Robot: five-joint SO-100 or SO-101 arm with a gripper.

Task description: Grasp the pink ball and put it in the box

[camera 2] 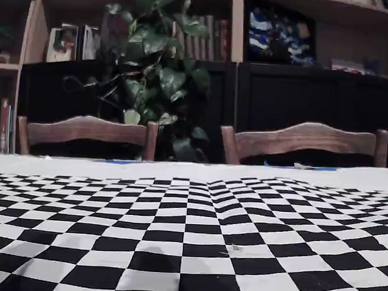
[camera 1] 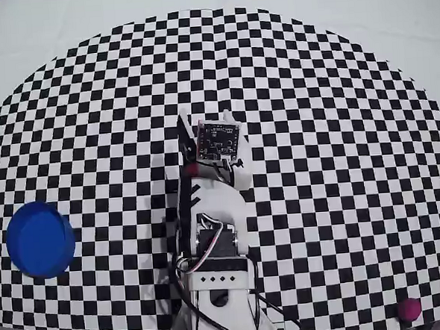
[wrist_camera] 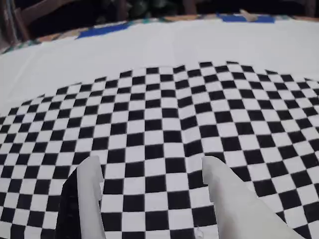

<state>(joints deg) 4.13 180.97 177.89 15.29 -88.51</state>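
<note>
Pink ball: small magenta sphere, matte, plain. Lies at the bottom right corner of the surface in the overhead view, right at the rim of the checkered cloth. Well apart from the gripper, which sits near the middle of the surface; the ball is far to the right and behind the arm's base line. Being round, it has no long axis or facing to record. Not seen in the wrist view or the fixed view.

Box: round, shallow, bright blue container, empty inside. Stands near the left edge of the surface in the overhead view, on the checkered cloth, well apart from both gripper and ball, on the opposite side of the arm from the ball.

Gripper: released, holding nothing. In the wrist view the two white fingers stand parted with bare black-and-white checks between them, aimed toward the far edge of the surface.

Fixed view: low across the checkered cloth; two wooden chairs, a leafy plant and bookshelves beyond the far edge.
</note>
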